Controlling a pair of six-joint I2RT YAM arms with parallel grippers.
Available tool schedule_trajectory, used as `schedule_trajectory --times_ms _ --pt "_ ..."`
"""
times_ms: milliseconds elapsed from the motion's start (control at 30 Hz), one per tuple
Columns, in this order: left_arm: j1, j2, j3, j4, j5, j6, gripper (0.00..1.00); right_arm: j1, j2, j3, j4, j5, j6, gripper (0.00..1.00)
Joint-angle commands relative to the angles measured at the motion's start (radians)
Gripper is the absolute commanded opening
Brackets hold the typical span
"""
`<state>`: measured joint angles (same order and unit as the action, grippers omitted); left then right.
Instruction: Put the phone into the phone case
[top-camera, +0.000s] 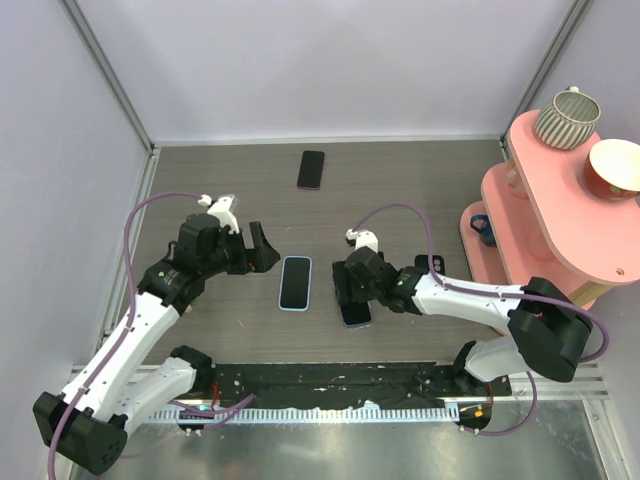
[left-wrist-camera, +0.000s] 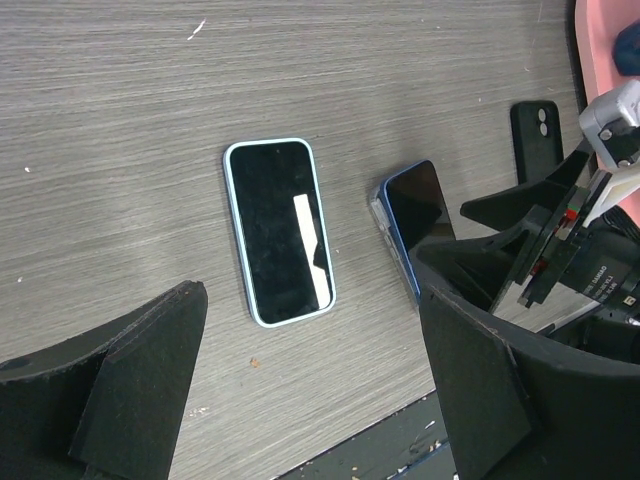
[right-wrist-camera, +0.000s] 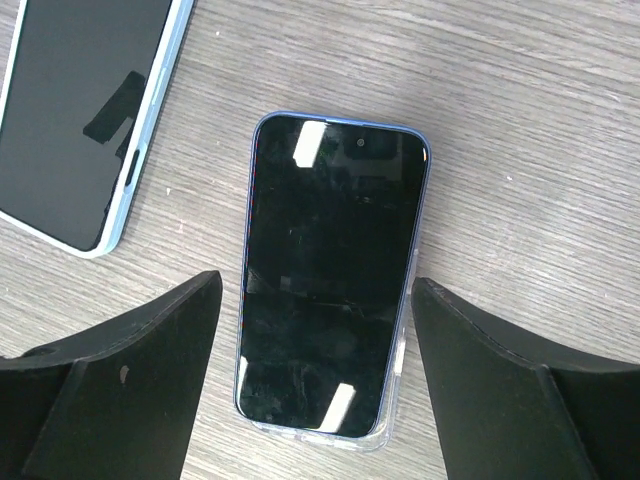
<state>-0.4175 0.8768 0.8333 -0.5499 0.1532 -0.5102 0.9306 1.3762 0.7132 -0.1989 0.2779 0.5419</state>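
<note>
Roughly at the centre of the grey wood-grain bench (top-camera: 420, 180) lies the dark-blue-framed slab smartphone with a glossy dark screen (right-wrist-camera: 330, 275), face up. It rests in the transparent, colourless phone case (right-wrist-camera: 403, 345). The case's clear edge shows along the phone's right side and past its near end, and I cannot tell whether the phone is pressed fully home.

The right pincer (right-wrist-camera: 315, 285) hovers directly over this pair, its black fingers (right-wrist-camera: 110, 390) spread wide. One finger stands off each long side of the phone, with bare bench showing in both gaps, so it grips nothing.

At 9 o'clock of the cased phone, just beside it but apart, lies a dark-screened phone with a light-blue rim (top-camera: 295, 283), also face up and roughly parallel. Further toward 9 o'clock, the left pincer (top-camera: 267, 249) hangs near that blue-rimmed phone, its opening turned toward 3 o'clock. Its jaws are spread too, with nothing between them. From its wrist view, the blue-rimmed phone lies on the bench beyond the open fingers (left-wrist-camera: 110, 390).

Toward 12 o'clock, well apart from both, a black phone with a pinkish-red rim (top-camera: 311, 169) lies near the far edge.

At 3 o'clock a pink three-tier shelf (top-camera: 560, 200) stands at the bench's edge. Its top carries a grey-and-white striped cup (top-camera: 566, 118) and a red-brown bowl with a white inside (top-camera: 614, 168).
</note>
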Motion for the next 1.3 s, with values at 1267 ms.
schedule_trajectory --times_ms 1267 --pt "-0.168 0.178 0.099 0.016 -0.041 -0.073 0.84 -0.076 -0.066 -0.034 -0.06 -0.255 -0.092 0.94"
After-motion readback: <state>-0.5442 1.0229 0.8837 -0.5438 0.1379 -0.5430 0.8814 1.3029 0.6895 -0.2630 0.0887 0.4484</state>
